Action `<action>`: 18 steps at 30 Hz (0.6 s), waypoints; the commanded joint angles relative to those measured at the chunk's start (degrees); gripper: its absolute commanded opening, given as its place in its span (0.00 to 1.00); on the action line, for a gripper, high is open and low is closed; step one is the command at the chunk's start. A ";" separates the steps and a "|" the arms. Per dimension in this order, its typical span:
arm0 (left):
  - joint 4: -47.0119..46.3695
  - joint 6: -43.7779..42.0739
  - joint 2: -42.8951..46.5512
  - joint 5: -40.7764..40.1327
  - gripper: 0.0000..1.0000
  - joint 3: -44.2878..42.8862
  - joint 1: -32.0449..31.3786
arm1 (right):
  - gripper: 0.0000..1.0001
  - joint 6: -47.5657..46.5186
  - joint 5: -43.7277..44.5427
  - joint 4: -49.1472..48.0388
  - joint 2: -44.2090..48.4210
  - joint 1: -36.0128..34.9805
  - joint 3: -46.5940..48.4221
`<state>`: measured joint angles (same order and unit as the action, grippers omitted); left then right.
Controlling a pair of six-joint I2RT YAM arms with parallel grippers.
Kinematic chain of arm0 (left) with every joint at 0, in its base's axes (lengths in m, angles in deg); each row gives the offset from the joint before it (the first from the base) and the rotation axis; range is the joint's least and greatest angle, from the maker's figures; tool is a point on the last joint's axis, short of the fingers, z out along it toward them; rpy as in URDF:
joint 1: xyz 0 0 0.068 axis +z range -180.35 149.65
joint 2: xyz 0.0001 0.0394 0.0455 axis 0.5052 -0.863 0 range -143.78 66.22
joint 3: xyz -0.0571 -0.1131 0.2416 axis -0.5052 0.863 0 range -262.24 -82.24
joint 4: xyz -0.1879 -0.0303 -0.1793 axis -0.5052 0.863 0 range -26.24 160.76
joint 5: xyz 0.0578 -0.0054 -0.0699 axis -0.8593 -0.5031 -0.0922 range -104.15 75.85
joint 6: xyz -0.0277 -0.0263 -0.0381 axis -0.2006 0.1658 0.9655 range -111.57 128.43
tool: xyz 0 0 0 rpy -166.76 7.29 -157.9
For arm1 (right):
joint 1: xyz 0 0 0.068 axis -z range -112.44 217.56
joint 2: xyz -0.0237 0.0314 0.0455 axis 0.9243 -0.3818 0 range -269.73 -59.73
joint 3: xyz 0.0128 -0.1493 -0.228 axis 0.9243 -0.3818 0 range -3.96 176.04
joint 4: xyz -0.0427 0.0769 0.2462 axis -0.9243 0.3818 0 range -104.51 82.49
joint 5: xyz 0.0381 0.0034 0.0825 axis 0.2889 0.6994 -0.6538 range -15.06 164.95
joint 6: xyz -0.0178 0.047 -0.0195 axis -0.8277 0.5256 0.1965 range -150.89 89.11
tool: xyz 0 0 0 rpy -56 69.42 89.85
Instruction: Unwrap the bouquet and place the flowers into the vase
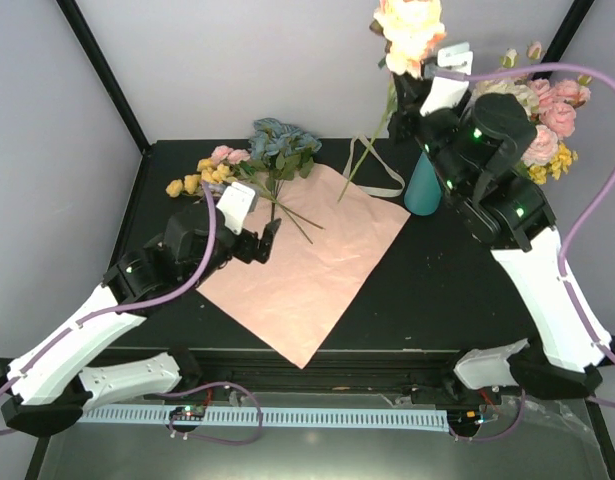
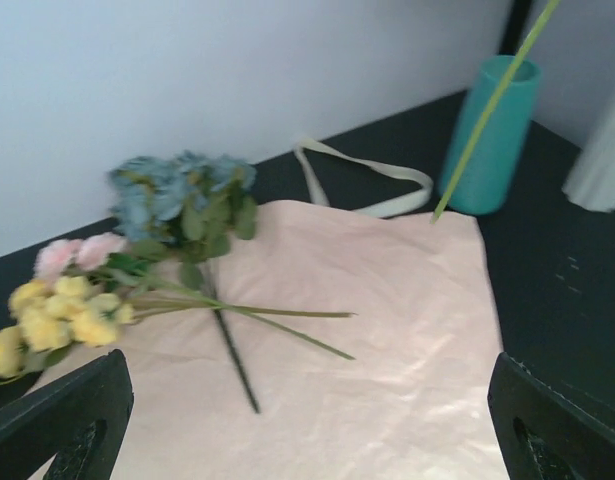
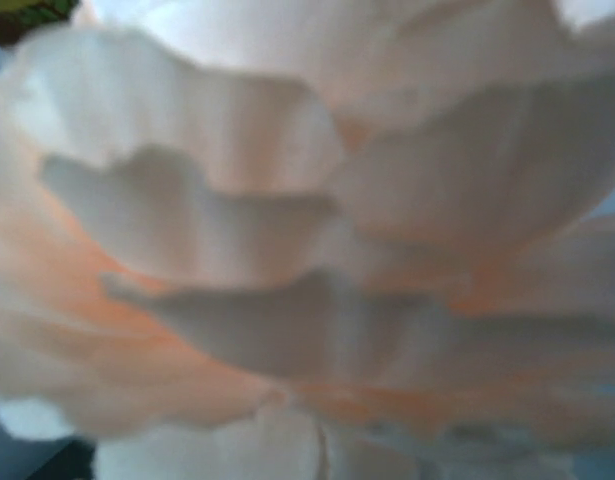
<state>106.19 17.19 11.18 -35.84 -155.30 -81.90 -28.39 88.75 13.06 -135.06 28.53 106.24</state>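
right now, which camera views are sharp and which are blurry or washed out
top view: sharp and evenly lit, only the rose up high is washed out; left wrist view: slightly soft, the flowers on the paper look smeared; right wrist view: filled by out-of-focus petals, nothing else readable

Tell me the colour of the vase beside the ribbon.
The vase is teal, clearest in the left wrist view.

flowers — loose, lying on opened pink paper | vase — teal, upright, beside paper corner
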 commanded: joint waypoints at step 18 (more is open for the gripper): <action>-1.91 -2.33 -2.10 3.85 0.99 1.54 15.95 | 0.02 -22.53 22.31 -7.02 -25.22 16.24 26.89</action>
<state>105.63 15.99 8.79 -32.89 -154.43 -67.75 -51.20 109.77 5.87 -161.90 41.01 133.95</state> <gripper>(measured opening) 0.989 0.045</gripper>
